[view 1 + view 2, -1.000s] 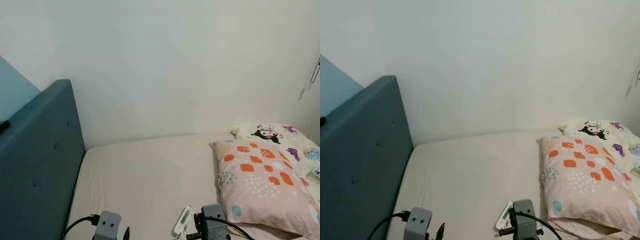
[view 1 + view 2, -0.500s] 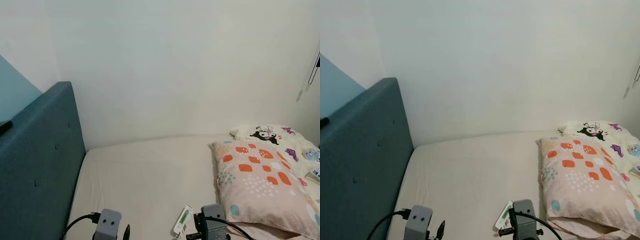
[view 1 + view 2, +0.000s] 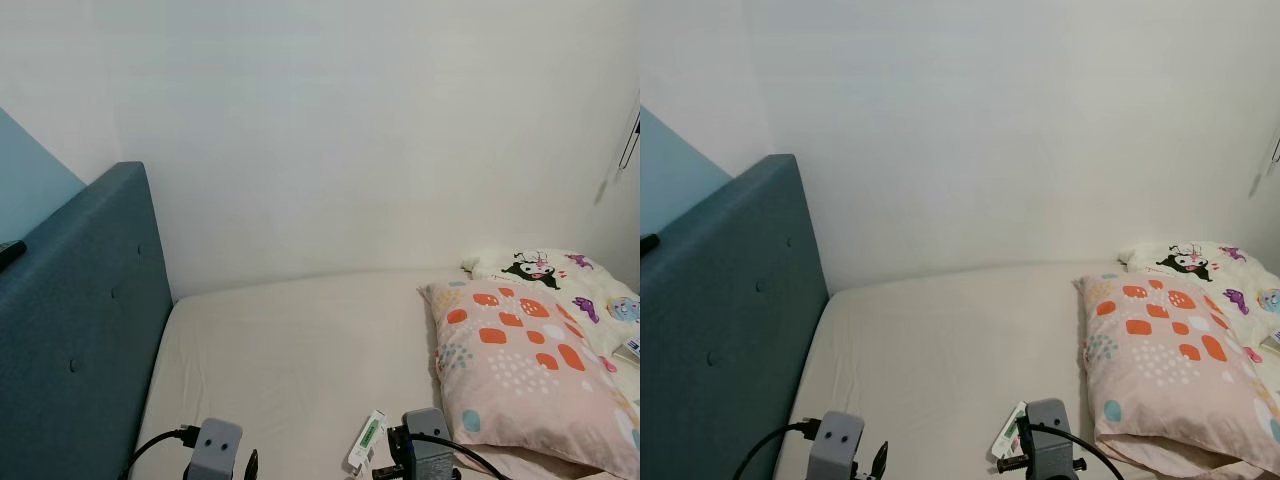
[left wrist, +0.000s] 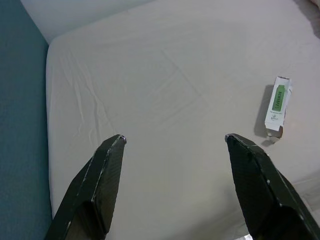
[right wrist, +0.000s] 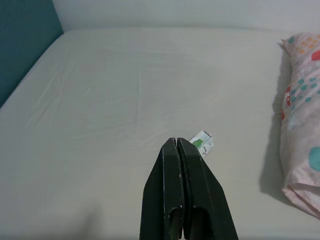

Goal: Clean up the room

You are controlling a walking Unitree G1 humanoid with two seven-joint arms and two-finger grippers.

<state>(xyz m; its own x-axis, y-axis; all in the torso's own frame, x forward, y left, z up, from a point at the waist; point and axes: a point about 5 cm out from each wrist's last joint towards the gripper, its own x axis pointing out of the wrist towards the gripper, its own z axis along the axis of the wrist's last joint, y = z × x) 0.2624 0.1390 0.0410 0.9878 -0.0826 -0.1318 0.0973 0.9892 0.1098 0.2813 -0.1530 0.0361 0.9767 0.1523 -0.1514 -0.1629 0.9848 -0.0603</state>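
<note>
place: home bedroom | evidence: bed with cream sheet [image 3: 300, 350], teal padded headboard [image 3: 80, 330] at left, patterned pillows [image 3: 520, 365] at right, plain white wall [image 3: 380, 130] far

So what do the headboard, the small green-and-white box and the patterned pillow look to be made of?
Headboard: teal woven upholstery, matte, judging by the button tufts and soft edge. Small box: probably thin printed cardboard, with crisp folded edges and a slight sheen. Pillow: soft printed fabric, likely cotton or polyester, puffed and creased at the seam. It lies on a matte, wrinkled bedsheet.
</note>
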